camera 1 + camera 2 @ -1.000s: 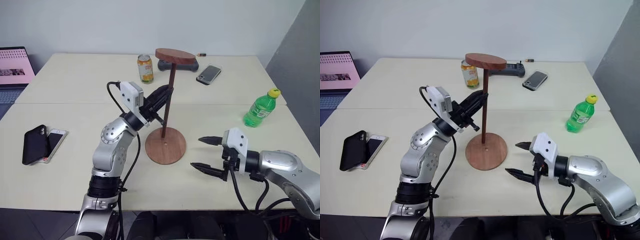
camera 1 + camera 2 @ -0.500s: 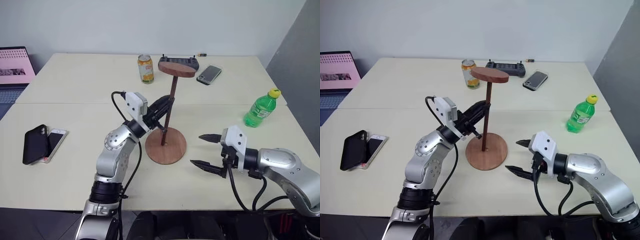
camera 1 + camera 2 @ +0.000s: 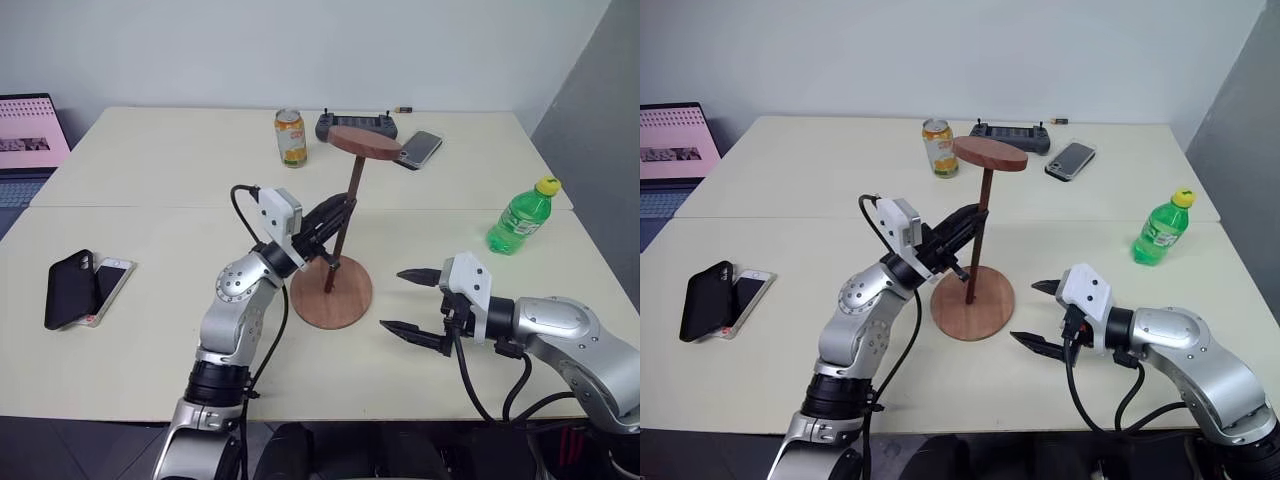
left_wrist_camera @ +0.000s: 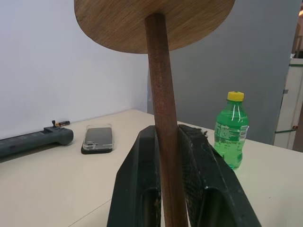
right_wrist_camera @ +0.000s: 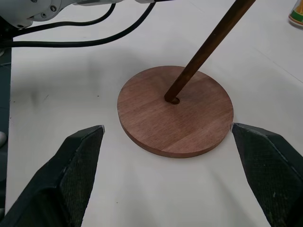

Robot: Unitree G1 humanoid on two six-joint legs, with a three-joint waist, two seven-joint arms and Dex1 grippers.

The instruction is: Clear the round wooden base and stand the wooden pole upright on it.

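The round wooden base (image 3: 332, 292) lies flat on the table in front of me, its centre hole (image 5: 174, 100) showing. The wooden pole (image 3: 341, 231) leans with its small disc (image 3: 364, 141) at the top and its lower end at that hole. My left gripper (image 3: 338, 211) is shut on the pole at mid-height, and its fingers (image 4: 138, 179) clamp both sides of the rod. To the right of the base my right gripper (image 3: 410, 301) hangs open well above the table, its fingertips (image 5: 83, 142) spread wide and apart from the disc.
A green bottle (image 3: 520, 216) stands at the right. A drink can (image 3: 291, 137), a black controller (image 3: 345, 123) and a phone (image 3: 417, 149) lie at the back. Two phones (image 3: 78, 287) rest at the left, with a laptop (image 3: 28, 135) beyond them.
The left gripper has lowered the pole and tilted its top to the right; the lower end now sits at the base's centre hole. The right gripper has stayed put.
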